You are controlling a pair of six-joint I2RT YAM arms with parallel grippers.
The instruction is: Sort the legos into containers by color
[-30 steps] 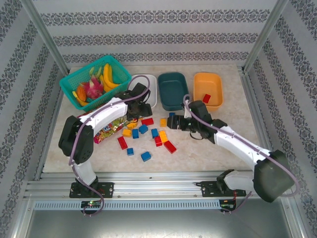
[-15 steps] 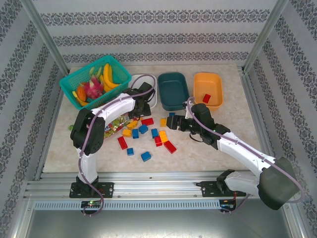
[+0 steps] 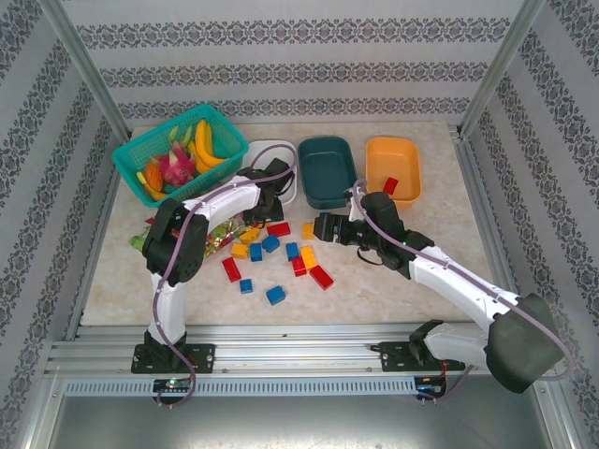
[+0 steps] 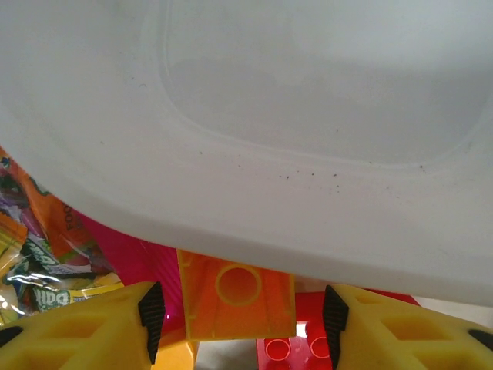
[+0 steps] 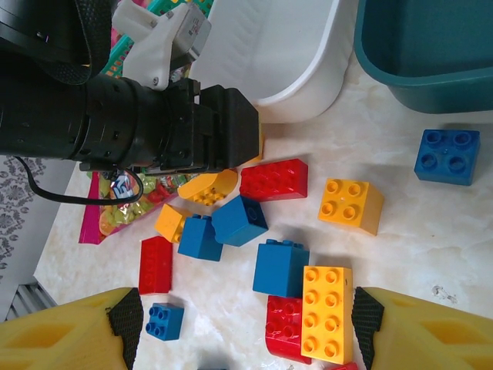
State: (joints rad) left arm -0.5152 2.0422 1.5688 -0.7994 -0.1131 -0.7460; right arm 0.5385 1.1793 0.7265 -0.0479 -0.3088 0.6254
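Red, blue and orange-yellow legos [image 3: 278,245] lie scattered mid-table. Behind them stand the white tub [image 3: 284,152], the dark teal tub [image 3: 326,171] and the orange tub [image 3: 393,166], which holds a red brick [image 3: 390,185]. My left gripper [image 3: 271,202] is open at the white tub's [image 4: 308,116] front rim. An orange brick [image 4: 235,297] sits between its pads with a gap on each side, and a red brick [image 4: 308,347] lies below. My right gripper [image 5: 246,327] is open above a yellow brick [image 5: 327,312] and a blue brick [image 5: 281,266].
A teal mesh basket of toy fruit [image 3: 178,150] stands at the back left. A colourful candy bag [image 3: 211,238] lies under my left arm, beside the legos. A lone blue brick [image 5: 447,154] sits below the teal tub [image 5: 431,46]. Metal frame posts edge the table.
My left arm's elbow has swung right and its gripper has edged toward the white tub's rim. My right gripper has barely shifted over the pile.
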